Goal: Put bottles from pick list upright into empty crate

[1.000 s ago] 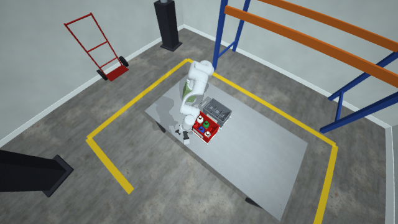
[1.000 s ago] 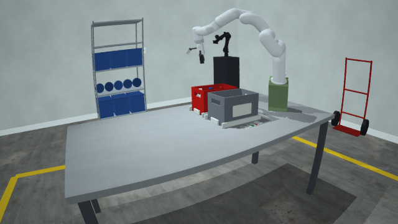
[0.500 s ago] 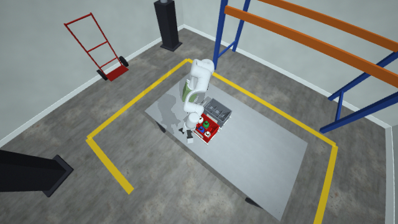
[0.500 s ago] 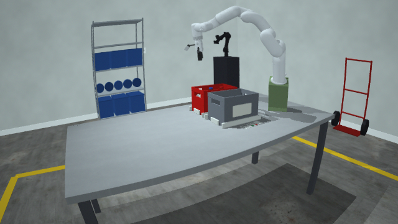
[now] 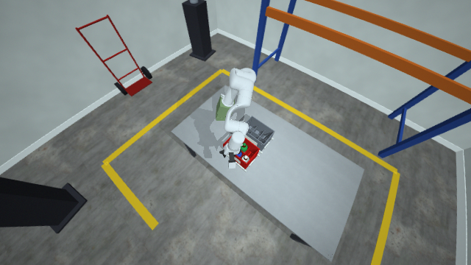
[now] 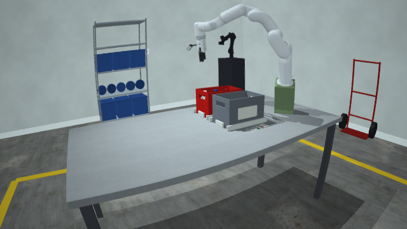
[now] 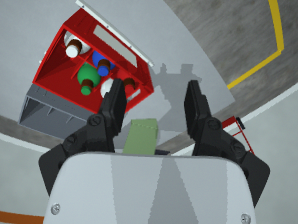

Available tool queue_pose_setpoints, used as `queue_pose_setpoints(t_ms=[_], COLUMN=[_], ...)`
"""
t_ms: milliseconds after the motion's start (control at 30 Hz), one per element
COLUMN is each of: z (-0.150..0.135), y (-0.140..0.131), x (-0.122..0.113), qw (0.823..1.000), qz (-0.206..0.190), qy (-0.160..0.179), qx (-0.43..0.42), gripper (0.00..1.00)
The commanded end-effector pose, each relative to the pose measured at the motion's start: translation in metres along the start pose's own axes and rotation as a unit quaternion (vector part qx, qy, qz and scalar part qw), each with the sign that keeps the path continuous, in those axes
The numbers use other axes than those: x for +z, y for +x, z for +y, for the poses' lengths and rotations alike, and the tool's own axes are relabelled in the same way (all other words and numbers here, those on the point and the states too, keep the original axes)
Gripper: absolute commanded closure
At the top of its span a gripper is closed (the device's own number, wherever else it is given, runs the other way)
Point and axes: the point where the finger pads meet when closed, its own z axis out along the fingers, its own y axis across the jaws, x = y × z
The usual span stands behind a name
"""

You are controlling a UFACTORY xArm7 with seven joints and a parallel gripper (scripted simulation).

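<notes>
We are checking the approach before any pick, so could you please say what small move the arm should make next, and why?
Probably carry the gripper, still high, toward the pick list, past the red plastic crate. It hangs high above the crate, part open with nothing between its fingers, while the bottles stand inside and the grey plastic crate holds none.

We saw a gray table (image 6: 143,152) fill the lower middle of the frame. On its far right part stood a red crate (image 6: 203,98) and, touching it in front, a gray crate (image 6: 236,109) with a pale panel on its side. A paper strip (image 6: 259,127) lay on the table just right of the gray crate. Right of the crates a green pedestal (image 6: 284,100) carried the white arm (image 6: 273,35), which arched up and left across the top center. Its gripper (image 6: 201,57) hung high above the red crate, partly open, holding nothing. At left stood a shelf (image 6: 95,63) with blue boxes; at far right, a red hand truck (image 6: 365,92).
</notes>
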Motion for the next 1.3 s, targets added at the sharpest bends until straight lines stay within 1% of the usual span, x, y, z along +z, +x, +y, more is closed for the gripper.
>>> queue_pose_setpoints(t_ms=[0, 133, 200, 267, 333, 500, 533, 600, 700, 767, 867, 1033, 1100, 1167, 1267], z=[-0.017, -0.036, -0.036, -0.045, -0.055, -0.078, -0.078, -0.088, -0.102, -0.102, -0.117, -0.141, -0.144, -0.153, -0.167], y=[0.002, 0.002, 0.002, 0.002, 0.001, -0.001, -0.001, -0.002, -0.004, -0.004, -0.006, -0.011, -0.011, -0.013, -0.017], x=[-0.007, -0.013, -0.013, -0.015, -0.018, -0.024, -0.024, -0.027, -0.031, -0.031, -0.035, -0.041, -0.042, -0.044, -0.048], qw=[1.0, 1.0, 1.0, 1.0, 0.999, 0.999, 0.999, 0.997, 0.997, 0.997, 0.995, 0.995, 0.995, 0.992, 0.992], qz=[0.007, 0.009, 0.009, 0.009, 0.013, 0.013, 0.013, 0.015, 0.015, 0.015, 0.016, 0.016, 0.016, 0.016, 0.016], qy=[0.006, 0.009, 0.009, 0.009, 0.018, 0.018, 0.018, 0.028, 0.028, 0.028, 0.037, 0.037, 0.037, 0.046, 0.046], qx=[0.018, 0.025, 0.025, 0.025, 0.048, 0.048, 0.048, 0.07, 0.07, 0.07, 0.092, 0.092, 0.092, 0.114, 0.114], gripper=[0.35, 0.35, 0.35, 0.35, 0.35, 0.35, 0.35, 0.35, 0.35, 0.35, 0.35, 0.35, 0.35, 0.35, 0.35])
